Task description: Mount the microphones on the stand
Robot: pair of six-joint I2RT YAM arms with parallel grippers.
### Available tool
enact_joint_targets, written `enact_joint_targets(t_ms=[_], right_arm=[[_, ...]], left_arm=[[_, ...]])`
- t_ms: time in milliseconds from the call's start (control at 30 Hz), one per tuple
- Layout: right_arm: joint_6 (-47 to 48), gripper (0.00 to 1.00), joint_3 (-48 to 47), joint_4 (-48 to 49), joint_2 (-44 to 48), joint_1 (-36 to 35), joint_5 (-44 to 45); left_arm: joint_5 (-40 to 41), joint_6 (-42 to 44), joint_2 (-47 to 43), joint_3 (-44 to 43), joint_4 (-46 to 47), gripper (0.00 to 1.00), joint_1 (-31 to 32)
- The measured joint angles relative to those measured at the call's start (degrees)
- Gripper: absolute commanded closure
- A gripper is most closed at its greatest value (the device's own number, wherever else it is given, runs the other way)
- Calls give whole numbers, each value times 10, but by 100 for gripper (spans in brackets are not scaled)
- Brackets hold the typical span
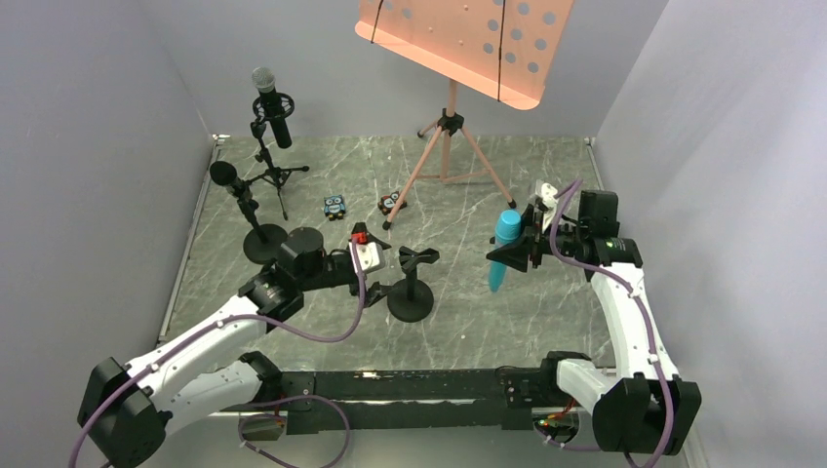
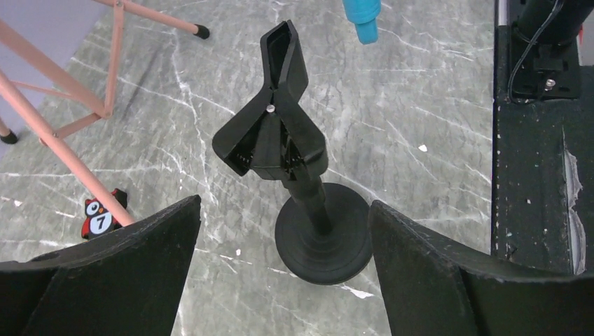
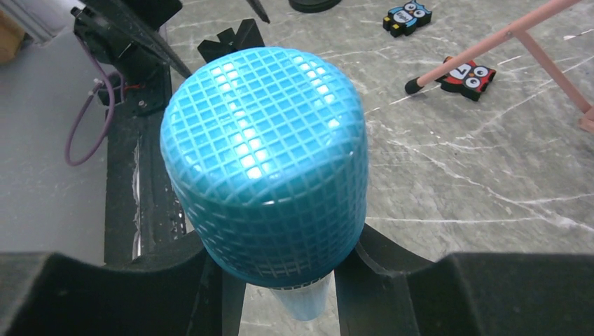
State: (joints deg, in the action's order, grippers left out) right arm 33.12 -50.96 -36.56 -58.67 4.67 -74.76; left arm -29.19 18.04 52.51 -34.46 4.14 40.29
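Observation:
A turquoise microphone [image 1: 503,250] hangs upright, mesh head [image 3: 266,161] up, with my right gripper [image 1: 524,250] shut on its body below the head; the fingers [image 3: 382,269] press both sides. An empty short black stand [image 1: 412,283] with a clip [image 2: 270,119] on a round base [image 2: 322,234] is left of it. My left gripper [image 1: 382,268] is open just beside that stand, and its post shows between the wide-apart fingers [image 2: 140,259]. A silver-headed black microphone [image 1: 273,107] sits in a tripod stand at the back left. Another black microphone [image 1: 236,187] sits in a round-based stand [image 1: 264,243].
A pink music stand [image 1: 458,39] rises at the back, its tripod legs [image 1: 444,146] spread on the marble floor. Two owl figurines [image 1: 334,206] [image 1: 392,203] lie near one leg. Grey walls close in left and right. The black rail [image 2: 532,175] runs along the near edge.

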Motion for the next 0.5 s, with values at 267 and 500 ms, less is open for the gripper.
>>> enact_joint_targets(t_ms=[267,500], right_arm=[[21,90,-9,-17,-15,-16,11],[50,90,-66,-56,-49,-42,28]], left_arm=[[-111,10,77,-34,19,15,-41],[-151,-6,114,-36,78,19,-46]])
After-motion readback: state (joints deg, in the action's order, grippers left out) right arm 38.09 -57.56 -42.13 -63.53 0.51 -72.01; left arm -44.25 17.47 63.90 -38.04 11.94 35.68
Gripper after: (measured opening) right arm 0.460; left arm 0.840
